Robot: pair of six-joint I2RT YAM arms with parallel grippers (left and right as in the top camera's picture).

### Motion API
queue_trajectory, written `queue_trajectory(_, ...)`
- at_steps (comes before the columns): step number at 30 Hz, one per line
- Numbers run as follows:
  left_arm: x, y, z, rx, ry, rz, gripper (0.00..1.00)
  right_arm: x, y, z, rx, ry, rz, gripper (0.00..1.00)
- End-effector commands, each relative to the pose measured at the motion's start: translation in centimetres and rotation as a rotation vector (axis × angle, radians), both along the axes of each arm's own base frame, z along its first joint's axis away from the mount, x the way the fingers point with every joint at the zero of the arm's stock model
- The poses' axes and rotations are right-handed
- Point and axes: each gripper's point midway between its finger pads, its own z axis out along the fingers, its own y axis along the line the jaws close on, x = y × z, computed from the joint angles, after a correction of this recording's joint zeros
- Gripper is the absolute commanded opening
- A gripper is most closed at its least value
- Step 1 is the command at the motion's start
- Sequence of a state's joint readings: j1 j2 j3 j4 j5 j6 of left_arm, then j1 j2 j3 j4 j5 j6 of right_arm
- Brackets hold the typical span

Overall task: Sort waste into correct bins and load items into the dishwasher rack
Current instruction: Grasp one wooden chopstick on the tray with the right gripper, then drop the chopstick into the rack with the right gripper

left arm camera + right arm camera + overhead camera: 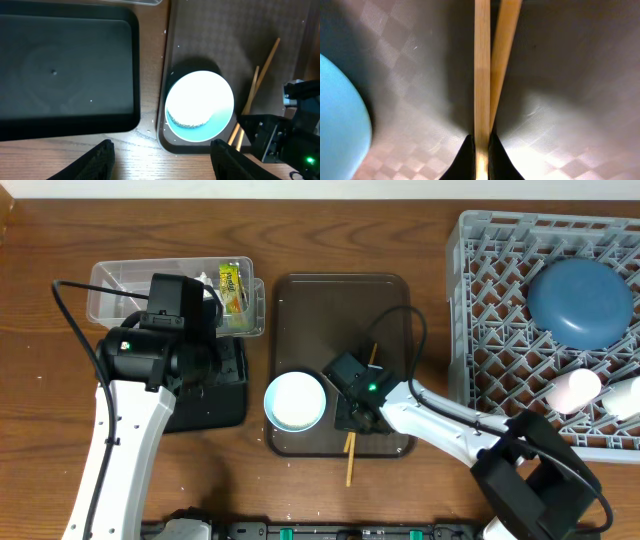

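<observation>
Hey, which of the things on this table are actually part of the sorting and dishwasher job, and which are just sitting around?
Part of the job: white bowl, chopsticks, snack wrapper, clear tub, black tray, dishwasher rack, blue plate, pale cup, pink cup.
Just lying about: brown serving tray, which only carries the bowl and chopsticks.

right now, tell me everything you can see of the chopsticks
The chopsticks are two thin pale wooden sticks, lying flat on the brown tray right of the white bowl, touching at a narrow angle. A near end overhangs the tray's edge above the table. The right claw pinches one stick between its fingertips.
</observation>
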State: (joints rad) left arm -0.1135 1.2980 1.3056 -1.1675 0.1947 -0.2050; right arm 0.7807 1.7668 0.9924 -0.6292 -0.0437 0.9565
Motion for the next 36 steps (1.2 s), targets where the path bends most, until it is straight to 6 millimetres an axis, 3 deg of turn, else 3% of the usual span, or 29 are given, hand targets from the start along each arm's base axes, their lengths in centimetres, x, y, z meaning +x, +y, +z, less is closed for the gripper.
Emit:
queue_trajectory(1, 0.1, 0.3, 0.1, 0.013, -0.005, 0.002, 0.64, 2.1, -2.7, 1.3, -0.04, -0.072, -0.033, 0.01)
queue_trajectory(7, 0.1, 0.3, 0.1, 0.013, -0.005, 0.002, 0.64, 3.6, -5.0, 3.3, -0.03, -0.108, -0.024, 0.01)
queue_trajectory(14, 0.1, 0.3, 0.1, 0.013, -0.005, 0.002, 0.64, 3.9, -5.6, 5.0, -0.022, -0.149, 0.12, 0.01)
queue_trajectory(19, 0.1, 0.3, 0.1, 0.013, -0.005, 0.002, 0.64, 4.3, -7.3, 8.4, -0.019, -0.211, 0.193, 0.01)
queue_trajectory(25, 0.1, 0.3, 0.1, 0.013, -0.005, 0.002, 0.64, 6.4, -12.9, 15.0, -0.058, -0.341, 0.217, 0.01)
queue_trajectory(28, 0.1, 0.3, 0.1, 0.013, -0.005, 0.002, 0.64, 7.6, -16.7, 16.7, -0.101, -0.382, 0.179, 0.01)
queue_trajectory(31, 0.1, 0.3, 0.1, 0.013, -0.005, 0.002, 0.64, 8.3, -20.1, 16.7, -0.145, -0.382, 0.152, 0.01)
queue_trajectory(36, 0.1, 0.3, 0.1, 0.013, -0.005, 0.002, 0.64, 8.9, -24.5, 14.8, -0.204, -0.32, 0.154, 0.01)
